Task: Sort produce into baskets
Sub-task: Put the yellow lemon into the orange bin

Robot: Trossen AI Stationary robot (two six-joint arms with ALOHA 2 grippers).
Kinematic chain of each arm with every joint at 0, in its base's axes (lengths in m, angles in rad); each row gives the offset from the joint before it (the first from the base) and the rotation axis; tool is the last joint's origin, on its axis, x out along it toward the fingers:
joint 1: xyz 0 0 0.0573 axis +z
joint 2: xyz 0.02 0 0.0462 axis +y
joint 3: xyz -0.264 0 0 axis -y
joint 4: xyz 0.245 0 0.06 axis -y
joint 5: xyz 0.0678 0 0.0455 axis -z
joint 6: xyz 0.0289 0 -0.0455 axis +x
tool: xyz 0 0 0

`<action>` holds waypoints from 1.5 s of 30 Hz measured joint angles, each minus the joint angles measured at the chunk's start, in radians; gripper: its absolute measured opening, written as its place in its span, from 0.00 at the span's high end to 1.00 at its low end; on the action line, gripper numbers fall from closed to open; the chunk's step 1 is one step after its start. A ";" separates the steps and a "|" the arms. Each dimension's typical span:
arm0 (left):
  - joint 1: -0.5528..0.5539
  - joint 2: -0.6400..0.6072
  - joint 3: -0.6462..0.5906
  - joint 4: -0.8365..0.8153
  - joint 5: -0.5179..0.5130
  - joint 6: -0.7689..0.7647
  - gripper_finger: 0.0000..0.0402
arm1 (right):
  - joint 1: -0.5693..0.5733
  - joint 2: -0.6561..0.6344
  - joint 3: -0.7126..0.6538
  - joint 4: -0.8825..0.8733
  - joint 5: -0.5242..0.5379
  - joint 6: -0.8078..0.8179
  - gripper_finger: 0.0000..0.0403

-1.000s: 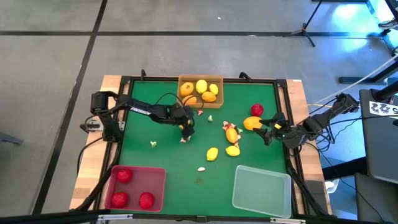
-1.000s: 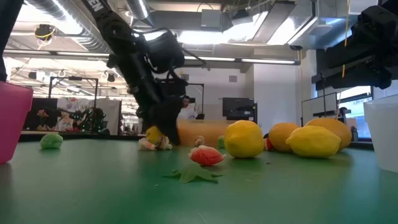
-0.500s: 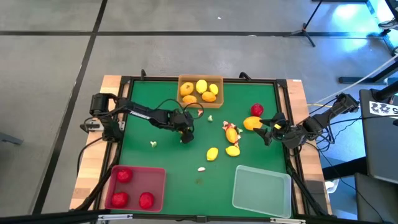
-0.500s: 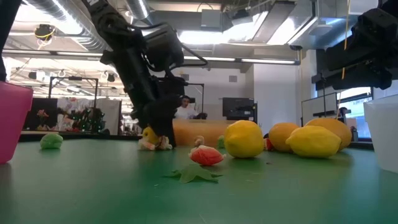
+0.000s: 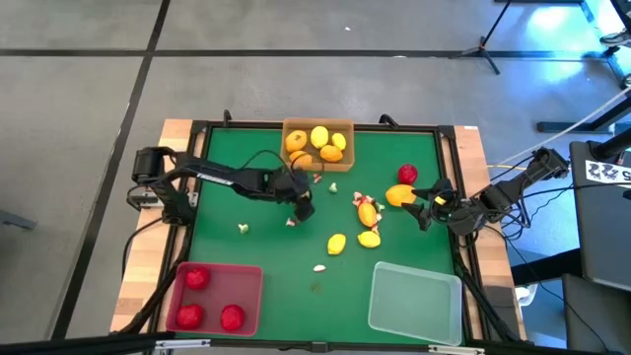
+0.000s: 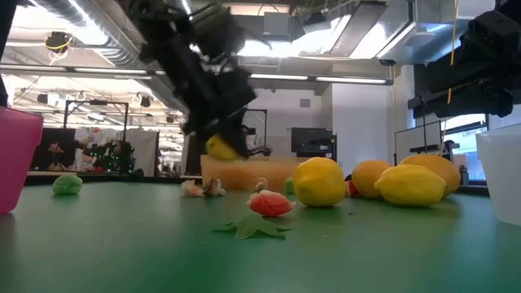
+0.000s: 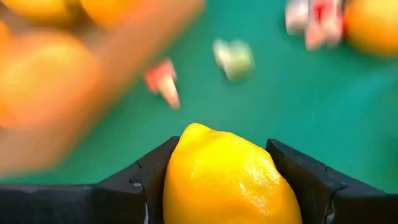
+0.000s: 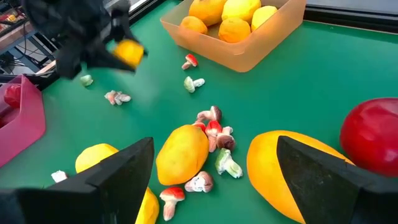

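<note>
The left gripper (image 7: 227,186) holds a small yellow oval lemon (image 6: 220,147) above the green table, near the translucent orange-tan basket (image 5: 345,131). It should carry the lemon over the basket's rim before releasing. The right gripper (image 5: 426,209) waits wide open.

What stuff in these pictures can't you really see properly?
- Orange basket: blurred in the left wrist view.
- Lemon held by the left tool: cut off by that picture's bottom edge.
- Tiny bits: too small in the high view to tell what they are.
- Clear basket: cut off at the low view's edge.
</note>
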 joint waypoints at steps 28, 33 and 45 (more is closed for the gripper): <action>0.338 0.132 0.110 0.339 -0.040 0.037 0.45 | 0.000 0.000 0.000 0.010 0.015 0.011 0.16; 0.339 0.156 0.110 0.391 -0.040 0.013 0.45 | 0.000 0.000 0.000 0.017 0.015 0.011 0.16; 0.340 0.157 0.110 0.394 -0.038 0.068 0.26 | 0.000 0.000 0.000 0.022 0.014 0.008 0.16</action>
